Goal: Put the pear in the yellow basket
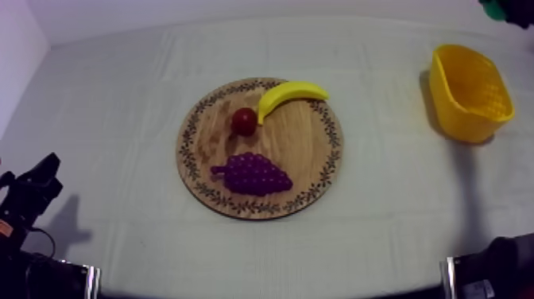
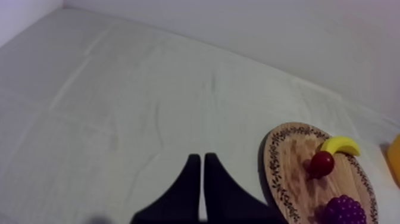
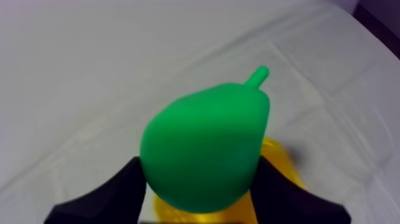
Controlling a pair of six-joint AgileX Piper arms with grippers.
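The right gripper (image 3: 201, 167) pinches the pear (image 3: 205, 152) between its two black fingers, one pressed against each flank, so both sides of the fruit are covered where the pads meet it. The pear is smooth, glossy green plastic. It is broad and rounded at the held end and narrows to a stubby stalk that points away from the arm.

Behind and under the pear lies the yellow basket (image 1: 453, 111), mostly hidden by the fruit, with blurred yellow patches showing past its outline. How high the pear hangs above the basket cannot be told.

From above, the pear is a mere green scrap at the counter's far right corner, cut off at the edge together with the dark arm. The basket stands just nearer, by the right edge. It is a rounded tub with perforated plastic walls.

The round wooden board (image 1: 298, 139) sits about the middle of the counter (image 1: 119, 119), which lies under a creased grey-white cloth. The board's grain is plain and its rim carries a dark leafy pattern.

On it lie three toy fruits:
- A curved yellow banana (image 1: 286, 95) lies at the far rim.
- A small red fruit (image 1: 244, 121) lies just beside the banana's end.
- A knobbly purple bunch of grapes (image 1: 253, 175) lies toward the near rim.

The left gripper (image 2: 202, 156) hangs over bare cloth near the left edge, its fingers pressed together into a narrow wedge with nothing between them. From its own camera the grapes are partly cut off.
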